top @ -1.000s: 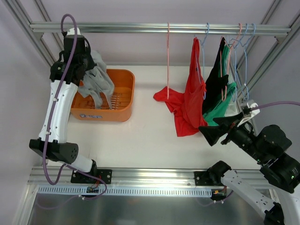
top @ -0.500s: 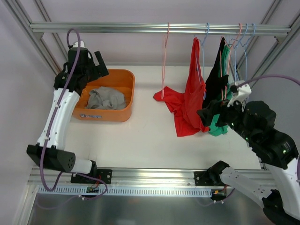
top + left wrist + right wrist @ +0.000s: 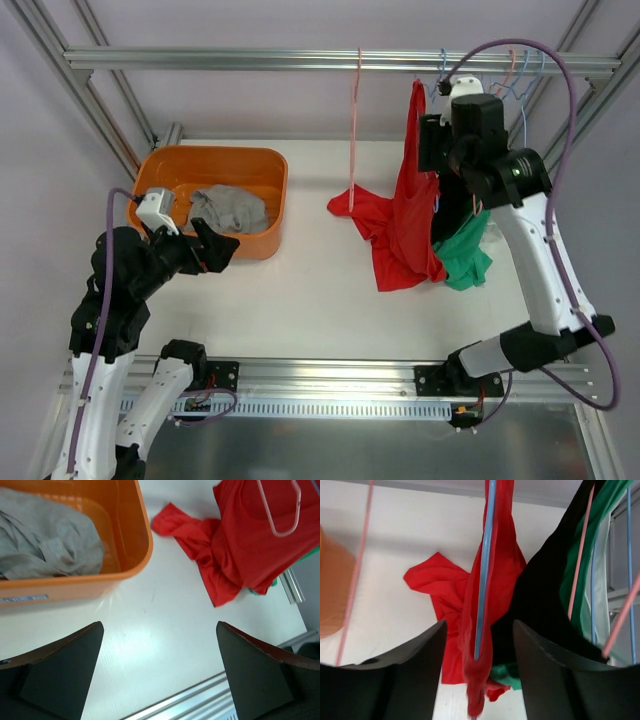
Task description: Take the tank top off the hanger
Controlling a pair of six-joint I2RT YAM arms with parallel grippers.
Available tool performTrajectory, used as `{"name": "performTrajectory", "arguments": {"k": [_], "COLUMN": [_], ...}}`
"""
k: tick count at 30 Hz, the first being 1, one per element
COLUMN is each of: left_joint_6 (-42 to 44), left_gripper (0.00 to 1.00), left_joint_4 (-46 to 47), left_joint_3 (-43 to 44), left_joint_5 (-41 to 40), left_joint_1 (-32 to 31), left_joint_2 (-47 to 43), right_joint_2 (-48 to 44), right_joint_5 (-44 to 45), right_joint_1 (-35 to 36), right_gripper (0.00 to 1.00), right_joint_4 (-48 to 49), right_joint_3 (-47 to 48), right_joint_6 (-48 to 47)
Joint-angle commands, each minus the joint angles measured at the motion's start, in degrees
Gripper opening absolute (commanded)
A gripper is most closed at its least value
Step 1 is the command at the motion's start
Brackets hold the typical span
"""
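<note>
Near the rail (image 3: 250, 60), right hand (image 3: 479, 625) half open, straddling red tank top (image 3: 506, 565) on hanger (image 3: 485, 555), gripping nothing

Premises: a robotics laboratory test cell. Evidence: silver slotted aluminium frame (image 3: 330, 375) bolted along the bench edge on the near side of the left gripper (image 3: 160, 630) jaws. Matching aluminium hanging rail (image 3: 250, 60) beyond the right gripper (image 3: 477, 630) jaws. Bare white bench top (image 3: 310, 290) beneath both. Plain lilac enclosure walls (image 3: 40, 150). Exposed purple cabling (image 3: 573, 180) on the arms.
</note>
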Motion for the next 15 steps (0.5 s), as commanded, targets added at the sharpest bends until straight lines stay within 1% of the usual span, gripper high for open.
{"name": "performTrajectory", "arguments": {"k": [1, 2, 3, 4, 5, 7, 8, 9, 14, 15], "left_joint_6": [1.84, 2.62, 3.24, 3.85, 4.47, 4.65, 4.56, 4.48, 3.25, 3.16], "left_gripper": [0.99, 0.99, 0.99, 0.99, 0.99, 0.99, 0.99, 0.99, 0.99, 0.99], "left_joint_4": [0.05, 0.05, -0.13, -1.0, -1.27, -1.54, -1.88, -1.98, -2.15, -2.24], "left_joint_3": [-3.08, -3.44, -3.7, -3.7, -3.7, -3.79, -3.79, -3.62, -1.34, 0.15], "left_joint_5": [6.87, 7.41, 7.93, 8.29, 8.29, 8.2, 8.2, 8.38, 11.01, 12.67], "left_joint_1": [-0.12, -0.12, -0.12, -0.12, -0.12, -0.12, -0.12, -0.12, -0.12, -0.12], "left_joint_2": [-1.54, -2.07, -1.99, -1.99, -1.81, -1.98, -2.16, -2.25, -2.34, -2.08], "right_joint_2": [5.64, 6.71, 7.59, 8.82, 9.27, 9.8, 10.06, 9.63, 4.45, 2.35], "right_joint_5": [-2.3, -3.96, -4.07, -4.16, -3.72, -3.45, -2.84, -3.1, -6.08, -6.79], "right_joint_1": [-3.23, -3.67, -3.68, -3.77, -3.77, -3.94, -3.94, -3.94, -3.94, -3.94], "right_gripper": [0.53, 0.47, 0.36, 0.33, 0.32, 0.22, 0.13, 0.0, 0.0, 0.0], "right_joint_4": [0.94, 1.03, 1.38, 1.64, 1.91, 2.79, 2.79, 2.96, 5.24, 6.12], "right_joint_3": [6.53, 8.63, 9.26, 9.79, 10.15, 10.24, 10.41, 9.98, 7.25, 6.81], "right_joint_6": [-2.06, -2.06, -2.24, -2.33, -2.33, -2.42, -2.07, -0.93, 3.29, 3.65]}}
